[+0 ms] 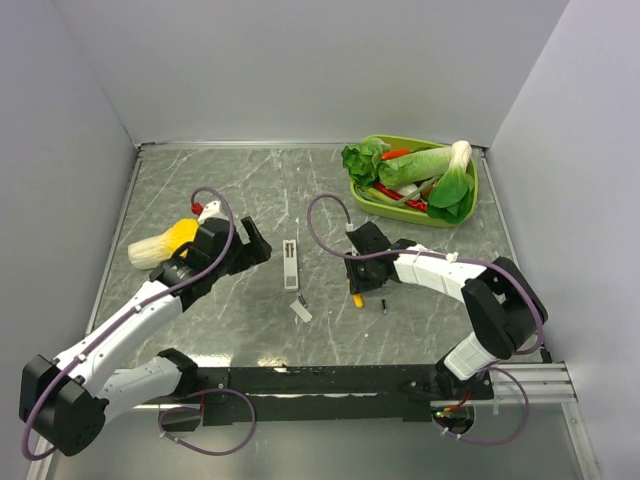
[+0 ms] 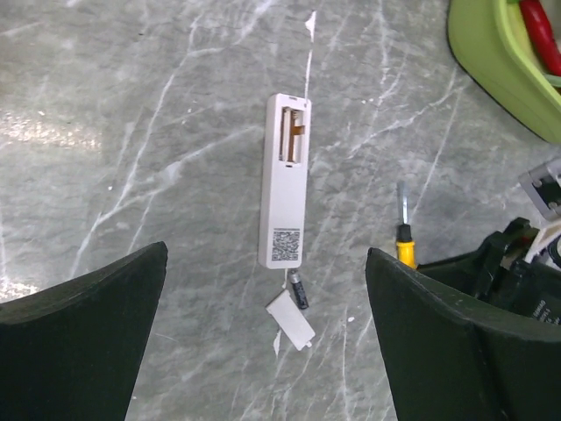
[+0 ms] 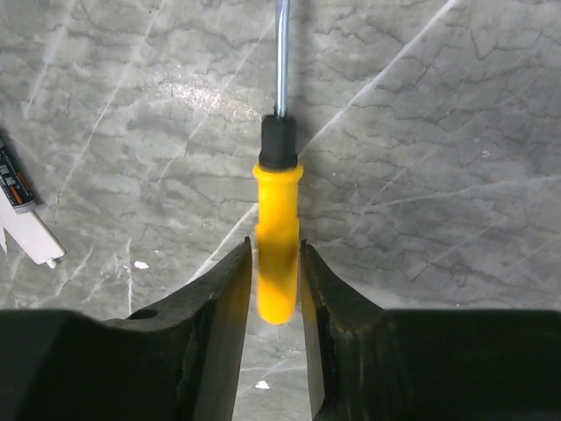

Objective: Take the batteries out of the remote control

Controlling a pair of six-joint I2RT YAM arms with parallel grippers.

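The yellow-handled screwdriver (image 3: pixel 278 202) is clamped in the right gripper (image 3: pixel 277 254). The left gripper (image 1: pixel 255 243) is held wide apart, the remote control (image 2: pixel 285 180) lying recess-up ahead between its fingers, one battery (image 2: pixel 300 289) beside the white cover piece (image 2: pixel 291 320) at its nearer end

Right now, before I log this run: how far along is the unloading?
Done: the cover is off, the remote control's recess looks empty, one battery lies beside the cover, a second battery apparently near the right gripper. In hand: that gripper clamps the screwdriver; the left gripper is open. Left: probably just setting it down.
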